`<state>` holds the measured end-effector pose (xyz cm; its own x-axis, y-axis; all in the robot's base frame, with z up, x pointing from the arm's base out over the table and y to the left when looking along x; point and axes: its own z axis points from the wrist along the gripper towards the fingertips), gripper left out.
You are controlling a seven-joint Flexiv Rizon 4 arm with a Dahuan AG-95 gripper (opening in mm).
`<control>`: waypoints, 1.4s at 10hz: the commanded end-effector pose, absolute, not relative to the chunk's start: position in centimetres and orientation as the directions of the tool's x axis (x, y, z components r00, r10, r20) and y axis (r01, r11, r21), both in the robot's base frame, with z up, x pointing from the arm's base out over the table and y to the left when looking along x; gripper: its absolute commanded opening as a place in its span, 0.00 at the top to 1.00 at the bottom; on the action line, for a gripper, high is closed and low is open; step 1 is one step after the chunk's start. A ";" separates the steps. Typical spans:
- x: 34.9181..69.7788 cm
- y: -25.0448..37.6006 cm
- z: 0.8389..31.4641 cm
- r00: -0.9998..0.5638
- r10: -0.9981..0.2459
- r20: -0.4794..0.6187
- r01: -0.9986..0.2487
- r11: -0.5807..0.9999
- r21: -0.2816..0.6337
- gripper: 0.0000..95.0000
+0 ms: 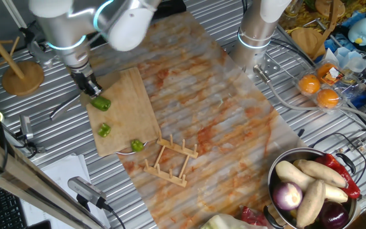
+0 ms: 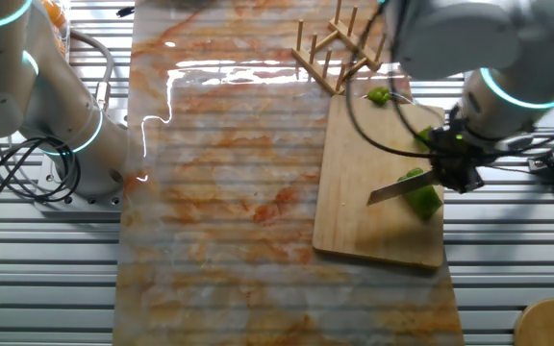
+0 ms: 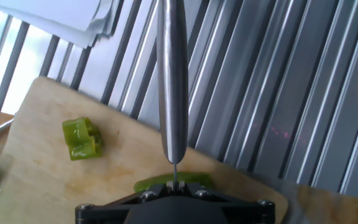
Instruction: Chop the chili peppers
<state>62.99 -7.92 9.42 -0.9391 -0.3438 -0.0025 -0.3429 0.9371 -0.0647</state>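
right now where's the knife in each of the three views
One fixed view: the knife sticks out from the gripper at the cutting board's top left corner.
The other fixed view: knife lies across the board's right side, beside a green chili piece.
Hand view: knife runs up the centre.
Shared landmark: the wooden cutting board.

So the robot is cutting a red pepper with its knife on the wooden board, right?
Not quite: the pepper is green, not red. The other fixed view shows the gripper holding the knife against a green piece on the wooden board. The rest is right. The only red peppers lie in the bowl, seen in one fixed view.
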 end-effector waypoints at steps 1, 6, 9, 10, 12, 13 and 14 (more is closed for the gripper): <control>63.4 -8.5 9.0 -0.934 -0.357 -0.004 -0.356 0.933 -0.054 1.00; 63.3 -8.7 8.6 -0.931 -0.364 -0.004 -0.364 0.931 -0.041 1.00; 62.5 -9.2 7.4 -0.928 -0.372 -0.005 -0.372 0.927 -0.045 1.00; 62.4 -9.3 7.1 -0.928 -0.372 -0.009 -0.372 0.927 -0.048 1.00; 62.5 -9.4 6.9 -0.930 -0.367 -0.011 -0.367 0.929 -0.048 1.00; 62.6 -9.4 6.8 -0.930 -0.368 -0.011 -0.367 0.929 -0.049 1.00; 62.8 -9.5 6.4 -0.928 -0.373 -0.014 -0.371 0.927 -0.051 1.00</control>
<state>62.96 -9.37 6.75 -0.9274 -0.3738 -0.0139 -0.3728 0.9266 -0.0491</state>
